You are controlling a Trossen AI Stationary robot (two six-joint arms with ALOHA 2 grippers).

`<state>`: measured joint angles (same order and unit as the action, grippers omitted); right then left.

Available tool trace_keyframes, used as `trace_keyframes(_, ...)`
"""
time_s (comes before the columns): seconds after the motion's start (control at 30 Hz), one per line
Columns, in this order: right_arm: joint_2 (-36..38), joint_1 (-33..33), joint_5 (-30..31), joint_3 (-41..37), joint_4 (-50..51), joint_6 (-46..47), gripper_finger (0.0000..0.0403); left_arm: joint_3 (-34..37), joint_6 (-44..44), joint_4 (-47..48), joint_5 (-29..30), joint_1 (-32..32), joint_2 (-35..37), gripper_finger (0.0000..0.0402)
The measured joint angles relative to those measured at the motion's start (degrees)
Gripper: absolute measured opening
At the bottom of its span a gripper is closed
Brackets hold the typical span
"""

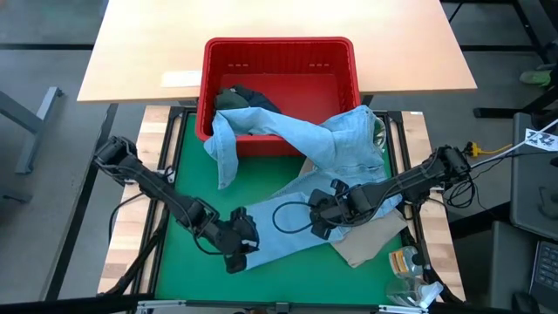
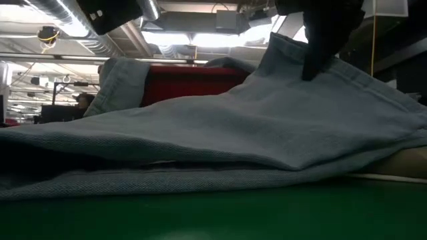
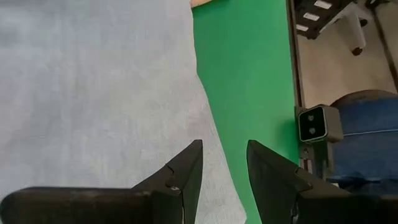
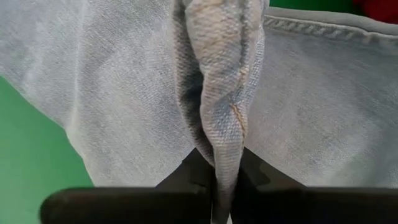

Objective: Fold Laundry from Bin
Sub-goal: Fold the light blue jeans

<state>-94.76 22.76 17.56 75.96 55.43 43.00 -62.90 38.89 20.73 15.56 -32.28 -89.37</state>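
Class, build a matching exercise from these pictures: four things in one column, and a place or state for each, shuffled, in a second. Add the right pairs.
Things:
1. light blue shirt
2. red bin
3. right tool
4. beige garment

Places or states:
A. pinching a fold of blue fabric
B. draped over the bin's rim onto the green mat
C. partly under the shirt, near the mat's front
D. holding dark clothes

Pairs: 1-B, 2-D, 3-A, 4-C

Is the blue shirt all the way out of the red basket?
Not fully. The light blue shirt lies mostly on the green mat, but one part hangs over the red basket rim.
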Motion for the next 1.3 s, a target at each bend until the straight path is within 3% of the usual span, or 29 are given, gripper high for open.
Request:
trace_keyframes(0.3,0.0,0.0,5.1,0.0,0.0,-0.3,0.0032,0.0,0.0,-0.8,-0.3,-1.2,-7.5,0.0119)
trace_keyframes(0.57,0.0,0.0,5.2,0.0,0.0,-1.3,0.0033,0.0,0.1,-1.1,-2.6,-1.2,-13.2,0.0119)
trace_keyframes(1.3,0.0,0.0,4.3,0.0,1.0,-4.3,0.0047,-0.1,0.3,-0.5,-8.0,-1.6,-18.7,0.0119)
